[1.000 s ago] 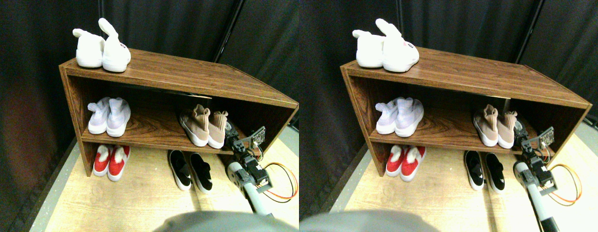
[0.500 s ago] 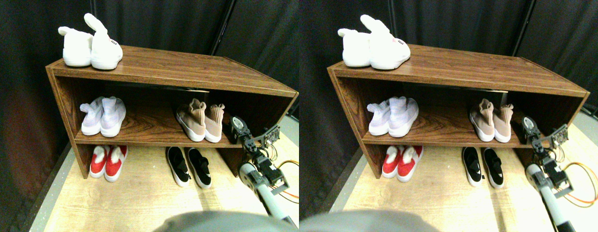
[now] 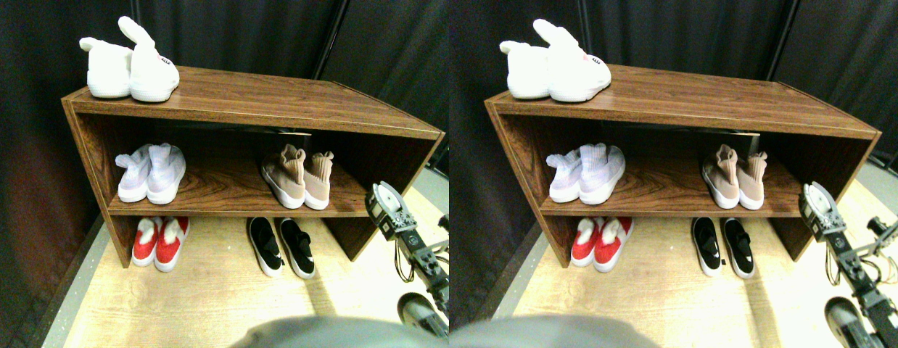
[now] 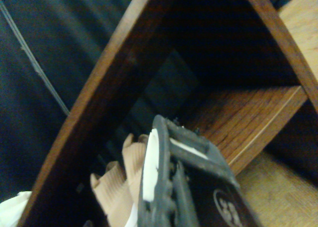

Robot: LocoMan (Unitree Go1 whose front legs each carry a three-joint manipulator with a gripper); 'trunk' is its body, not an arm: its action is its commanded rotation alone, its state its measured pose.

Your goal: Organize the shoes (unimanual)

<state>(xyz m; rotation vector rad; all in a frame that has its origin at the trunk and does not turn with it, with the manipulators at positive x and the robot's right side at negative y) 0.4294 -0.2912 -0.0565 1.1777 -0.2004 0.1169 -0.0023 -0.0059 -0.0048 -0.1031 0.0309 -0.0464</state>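
Right claw (image 3: 382,205) hangs off the front right corner of the wooden shoe rack (image 3: 275,101), clear of it; whether its jaws are apart or together cannot be told. Tan sneakers (image 3: 298,177) sit paired on the middle shelf's right part, black slip-ons (image 3: 281,246) on the floor below them.

We see tan sock-collar sneakers (image 3: 298,179) side by side, upright, at centre frame; black slip-ons (image 3: 281,246) paired below them, toes toward us, white soles showing.
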